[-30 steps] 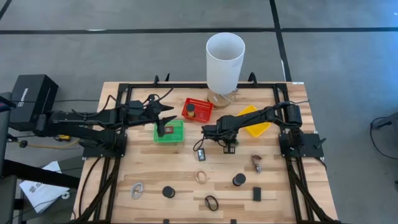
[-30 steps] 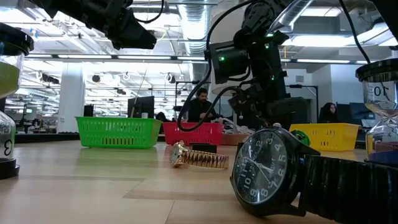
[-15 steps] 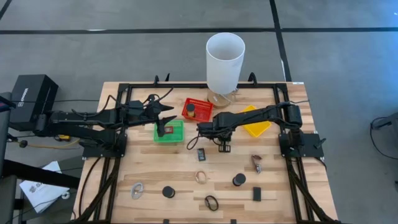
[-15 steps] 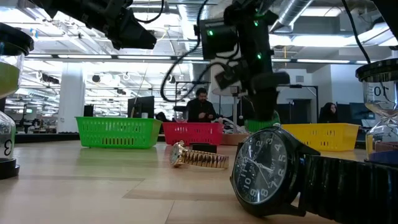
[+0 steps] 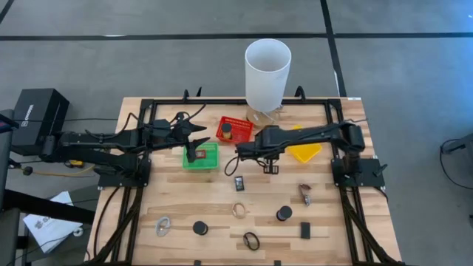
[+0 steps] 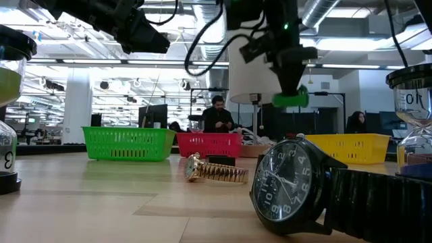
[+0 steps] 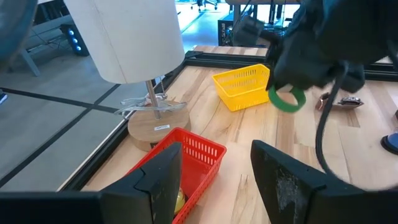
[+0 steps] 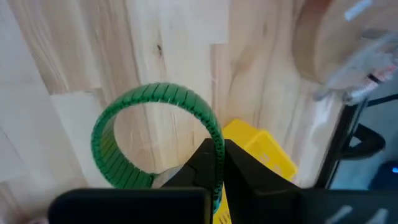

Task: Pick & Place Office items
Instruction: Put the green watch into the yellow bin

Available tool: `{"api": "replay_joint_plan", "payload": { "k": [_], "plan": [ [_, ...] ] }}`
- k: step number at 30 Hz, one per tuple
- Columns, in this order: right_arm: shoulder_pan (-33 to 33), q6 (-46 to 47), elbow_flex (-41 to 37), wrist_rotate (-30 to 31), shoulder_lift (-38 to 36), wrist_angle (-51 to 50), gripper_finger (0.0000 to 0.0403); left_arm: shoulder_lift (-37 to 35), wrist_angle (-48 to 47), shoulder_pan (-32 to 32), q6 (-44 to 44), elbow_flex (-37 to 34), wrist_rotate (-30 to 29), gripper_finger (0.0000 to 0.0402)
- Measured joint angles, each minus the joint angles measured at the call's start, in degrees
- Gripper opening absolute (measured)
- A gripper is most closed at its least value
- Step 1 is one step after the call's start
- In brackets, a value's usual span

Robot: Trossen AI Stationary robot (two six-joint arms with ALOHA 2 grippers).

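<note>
So the right arm's on the move. A sec ago its pincer (image 5: 238, 151) was lower down the middle of the table (image 5: 325, 222), right by the small dark watch-looking thing (image 5: 239, 182) that lies there. Now it's swung up and over toward the baskets, and in the low view it has risen clear of the table. It's pressed together on a green band loop (image 8: 155, 140); the right wrist view shows the loop pinched at one side between the closed fingers, the rest hanging free over bare wood. The low view also shows the green thing (image 6: 291, 100) dangling under the arm, well above the table.

In the high view the pincer is to the right of the green basket (image 5: 210, 161) and the red basket (image 5: 244, 136), with the yellow basket (image 5: 309, 152) back under the arm's forearm. Imo that means pick's done and it's in the carry phase. Green band, so green basket is my guess for the drop, but can't say for sure.

Left arm hasn't budged: its pincer (image 5: 194, 140) hovers just above the green basket, fingers spread, nothing in them afaict. If the right goes for green, those two are gonna be close, so watch for a bump.

Rest of the stuff is on the table nearer the front: gold watch (image 6: 214, 171), big black watch (image 6: 297, 185), black discs (image 5: 200, 227), silvery clip (image 5: 163, 225). Plenty left to sort.
</note>
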Motion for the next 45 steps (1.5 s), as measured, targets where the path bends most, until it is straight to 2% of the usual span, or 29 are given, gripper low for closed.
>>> {"api": "replay_joint_plan", "payload": {
  "k": [4, 7, 17, 24, 30, 35, 45],
  "plan": [
    [-0.02, 1.04, -0.64, 0.06, -4.21, 0.27, 0.0007, 0.01, 0.00, 0.00, 0.00, 0.00, 0.00, 0.0186],
    [-0.51, 1.79, -3.92, 0.22, -8.65, 3.72, 0.0005, 0.00, -0.02, 0.00, 0.01, 0.00, 0.00, 0.0186],
    [-6.24, 8.66, -23.98, 0.36, -23.99, 11.98, 0.0008, 0.02, 0.02, 0.00, -0.01, 0.00, 0.01, 0.0186],
    [-12.40, 9.63, -36.22, 0.08, -30.79, 19.52, 0.0009, 0.02, 0.63, 0.02, -0.01, 0.00, 0.00, 0.0186],
    [-19.49, 7.29, -43.50, 0.02, -31.91, 25.39, 0.0010, 0.02, 0.87, 0.00, -0.12, 0.00, 0.01, 0.0186],
    [-24.22, 7.18, -45.24, 0.02, -29.18, 26.10, 0.0010, 0.01, 0.89, 0.02, -0.15, 0.00, 0.01, 0.0186],
    [-25.73, 5.66, -45.22, 0.02, -22.34, 26.86, 0.0035, 0.02, 0.92, 0.00, -0.17, 0.00, 0.00, 0.0186]
  ]
}}
